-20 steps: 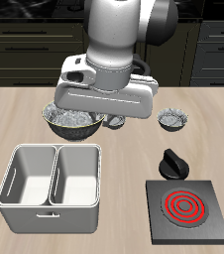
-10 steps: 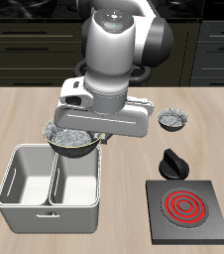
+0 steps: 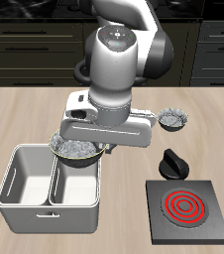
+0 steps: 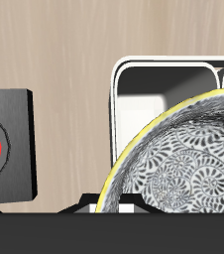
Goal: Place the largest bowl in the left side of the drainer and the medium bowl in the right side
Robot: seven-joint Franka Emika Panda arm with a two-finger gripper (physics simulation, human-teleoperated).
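Note:
My gripper (image 3: 105, 148) is shut on the rim of the largest bowl (image 3: 76, 150), a grey speckled bowl with a mottled inside. It holds the bowl just above the back edge of the drainer (image 3: 25, 195), over its right side compartment. In the wrist view the bowl (image 4: 183, 149) fills much of the frame, with the white drainer rim (image 4: 173, 61) beyond it; my fingertips are hidden there. A smaller grey bowl (image 3: 171, 120) stands farther back; I cannot tell whether it is the medium or the tiny one. The third bowl is hidden behind my arm.
A black stove plate (image 3: 188, 208) with a red coil sits near the table's front edge beside the drainer, also in the wrist view (image 4: 5, 139). A black knob-like object (image 3: 173, 162) lies just behind it. Dark cabinets stand behind the table.
My gripper has carried the largest bowl from the back of the table toward the front edge and lower, to just above the drainer's back edge.

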